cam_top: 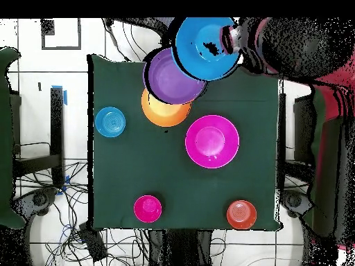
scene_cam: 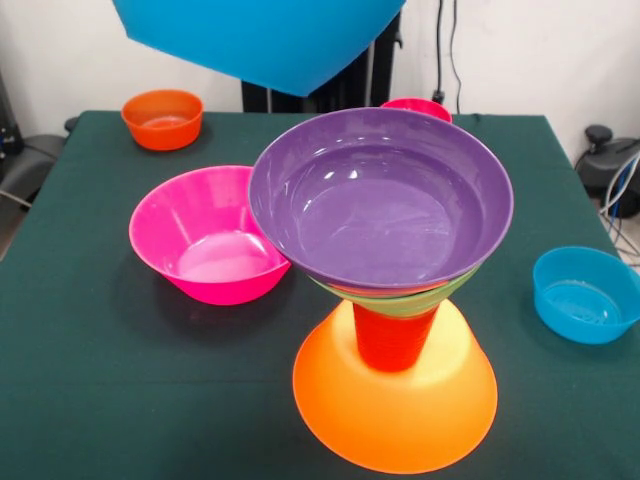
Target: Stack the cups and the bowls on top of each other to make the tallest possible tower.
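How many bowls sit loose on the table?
4: the large pink bowl left of the tower, small orange bowl far left, small red bowl behind the tower, small blue bowl right.

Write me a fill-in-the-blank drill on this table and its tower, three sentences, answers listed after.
1. The tower's base is a large orange bowl standing rim ____.
2. The top piece of the tower is a ____ bowl, open side up.
3. The piece standing directly on the orange base is a red ____.

Missing words: down; purple; cup
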You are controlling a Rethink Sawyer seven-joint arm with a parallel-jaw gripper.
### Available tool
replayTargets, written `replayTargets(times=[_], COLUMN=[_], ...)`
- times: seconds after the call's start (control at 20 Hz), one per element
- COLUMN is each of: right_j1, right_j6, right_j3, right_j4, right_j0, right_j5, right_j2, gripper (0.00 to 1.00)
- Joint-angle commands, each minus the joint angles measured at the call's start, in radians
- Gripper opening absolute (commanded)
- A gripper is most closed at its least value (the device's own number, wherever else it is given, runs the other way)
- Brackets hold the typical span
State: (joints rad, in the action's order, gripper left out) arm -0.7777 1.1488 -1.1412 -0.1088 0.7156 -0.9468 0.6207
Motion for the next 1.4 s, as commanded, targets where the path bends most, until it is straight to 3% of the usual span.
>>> replayTargets(times=[0.05,0.35,0.6,1.1,1.4], right_j1=[0.091,0.152,0.178,0.117,0.060], right_j6=[0.189,0.201,0.189,0.210,0.212], right_j3=[0.026,0.074,0.046,-0.067,-0.107], right_j4=[0.015,-0.008,0.026,0.118,0.155], right_j0=[-0.052,-0.087,-0.085,-0.071,-0.071], right_j5=[-0.086,-0.103,-0.098,-0.045,-0.069], right_j2=[-0.064,-0.098,-0.098,-0.074,-0.091], gripper=[0.00,0.00,0.00,0.00,0.00])
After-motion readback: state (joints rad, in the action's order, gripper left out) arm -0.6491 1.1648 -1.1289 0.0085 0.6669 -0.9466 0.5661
